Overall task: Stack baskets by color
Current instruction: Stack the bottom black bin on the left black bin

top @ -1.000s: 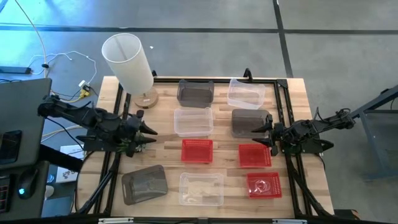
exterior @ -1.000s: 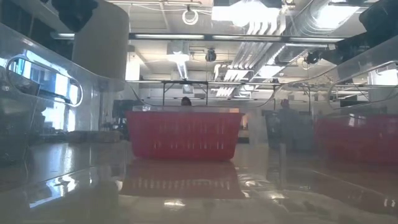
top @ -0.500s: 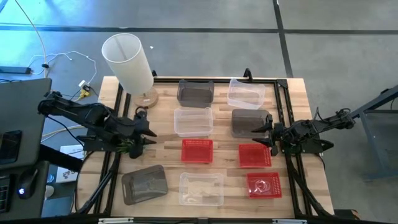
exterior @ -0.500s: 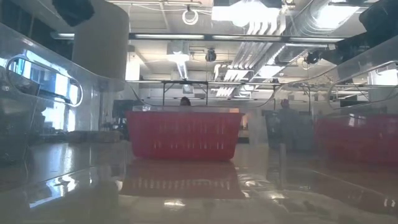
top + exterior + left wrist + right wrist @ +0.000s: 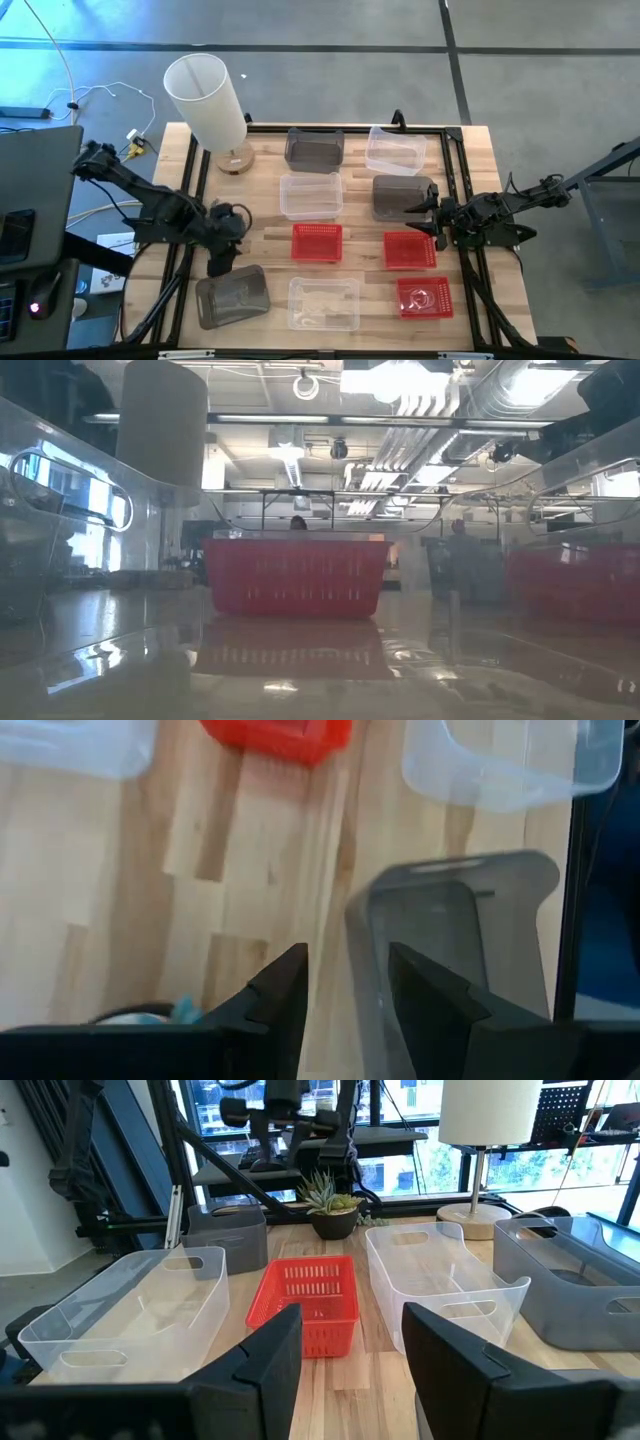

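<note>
Dark grey basket [image 5: 232, 297]: lies tilted at the counter's [image 5: 265, 215] seven o'clock corner, unstacked. It is approached from eleven o'clock by the left gripper [image 5: 222, 262], whose fingers are parted and empty over its near rim, presumably for a rim grasp. Remaining grey, clear and red baskets are spread singly across the counter. Right gripper [image 5: 432, 222]: parked at three o'clock, partly open, nothing held.

Two dark jointed arms, black angular two-fingered tools, thin cables.
</note>
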Tool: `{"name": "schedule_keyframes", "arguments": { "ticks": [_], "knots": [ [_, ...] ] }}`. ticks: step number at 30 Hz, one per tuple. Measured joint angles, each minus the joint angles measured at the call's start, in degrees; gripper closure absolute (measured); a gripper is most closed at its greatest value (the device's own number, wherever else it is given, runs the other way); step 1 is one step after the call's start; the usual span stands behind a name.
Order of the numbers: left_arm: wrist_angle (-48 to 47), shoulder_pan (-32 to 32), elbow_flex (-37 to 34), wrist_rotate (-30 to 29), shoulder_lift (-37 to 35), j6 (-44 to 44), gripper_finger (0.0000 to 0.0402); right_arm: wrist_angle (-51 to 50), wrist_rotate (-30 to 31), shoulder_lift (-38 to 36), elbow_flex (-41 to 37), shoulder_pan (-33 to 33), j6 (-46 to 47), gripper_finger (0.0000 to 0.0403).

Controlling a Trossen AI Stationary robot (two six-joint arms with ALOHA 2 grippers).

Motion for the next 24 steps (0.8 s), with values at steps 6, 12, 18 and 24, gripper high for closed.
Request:
{"name": "schedule_keyframes", "arguments": {
  "ticks": [6,12,18,24],
  "knots": [
    [0.0,-4.2,0.0,0.0,4.3,-4.3,0.0275,0.0,0.0,0.0,0.0,0.0,0.0,0.0243],
    [0.0,-6.5,0.0,0.9,8.3,-8.1,0.0275,0.0,0.0,0.0,0.0,0.0,0.0,0.0243],
    [0.0,-9.0,0.0,4.5,11.5,-11.8,0.0275,0.0,0.0,0.0,0.0,0.0,0.0,0.0243],
    [-1.2,-11.9,0.0,8.3,12.8,-17.7,0.0275,0.0,0.0,0.0,0.0,0.0,0.0,0.0243]
  ]
}}
